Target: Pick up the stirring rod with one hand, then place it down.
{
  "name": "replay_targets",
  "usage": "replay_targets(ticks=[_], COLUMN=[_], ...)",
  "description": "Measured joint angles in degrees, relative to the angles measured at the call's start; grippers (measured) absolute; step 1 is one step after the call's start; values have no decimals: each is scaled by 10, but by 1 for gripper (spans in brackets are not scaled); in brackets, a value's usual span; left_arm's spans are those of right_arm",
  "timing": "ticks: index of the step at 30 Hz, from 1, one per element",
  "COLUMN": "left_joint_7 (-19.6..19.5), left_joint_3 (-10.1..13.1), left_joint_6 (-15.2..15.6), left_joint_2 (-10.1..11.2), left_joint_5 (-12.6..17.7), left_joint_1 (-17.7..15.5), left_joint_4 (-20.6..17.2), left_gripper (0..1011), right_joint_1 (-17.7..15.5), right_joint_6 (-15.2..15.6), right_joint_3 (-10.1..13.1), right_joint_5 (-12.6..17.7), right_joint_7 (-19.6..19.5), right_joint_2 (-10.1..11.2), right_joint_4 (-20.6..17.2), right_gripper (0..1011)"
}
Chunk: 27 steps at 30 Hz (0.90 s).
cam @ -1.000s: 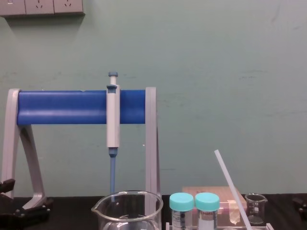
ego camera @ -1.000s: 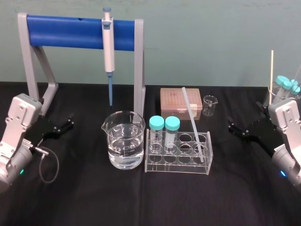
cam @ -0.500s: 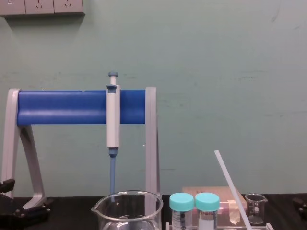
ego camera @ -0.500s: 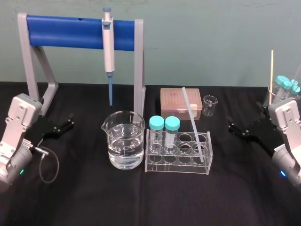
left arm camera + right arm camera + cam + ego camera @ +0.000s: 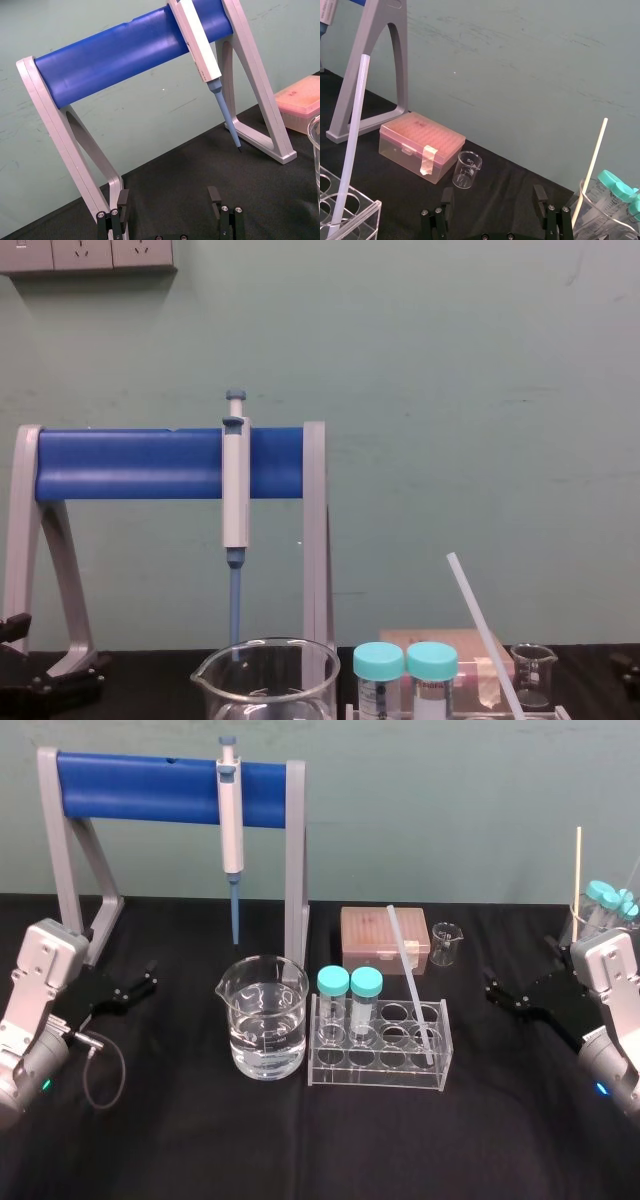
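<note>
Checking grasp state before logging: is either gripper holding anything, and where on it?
Nothing held. Left gripper and right gripper are both open and empty; the stirring rod leans untouched in the tube rack.

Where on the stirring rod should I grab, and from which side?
Take the stirring rod on its bare upper shaft, above the clear rack, coming from the robot's right with the open right tool. Its lower end sits in a right-end well and it leans up and back, free there; the capped tubes stand on its left.
</note>
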Motion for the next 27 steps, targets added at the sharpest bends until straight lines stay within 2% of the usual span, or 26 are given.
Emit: replay_targets(ticks=[7, 15, 20, 23, 27], left_joint_7=[0, 0, 0, 0, 0], left_joint_3=[0, 0, 0, 0, 0], left_joint_6=[0, 0, 0, 0, 0], left_joint_2=[0, 0, 0, 0, 0], left_joint_5=[0, 0, 0, 0, 0], left_joint_1=[0, 0, 0, 0, 0], left_joint_4=[0, 0, 0, 0, 0], left_gripper=[1000, 1000, 1000, 1000, 1000], right_joint_1=[-1, 2, 9, 14, 21], right_joint_6=[4, 10, 9, 15, 38], right_joint_3=[3, 23, 39, 47, 53], right_joint_5=[0, 8, 30, 54, 95], right_joint_7=[6, 31, 55, 81, 125], right_joint_2=[0, -3, -9, -15, -27], right_joint_4=[0, -17, -38, -54, -73], right_gripper=[1003, 1003, 1003, 1003, 1003])
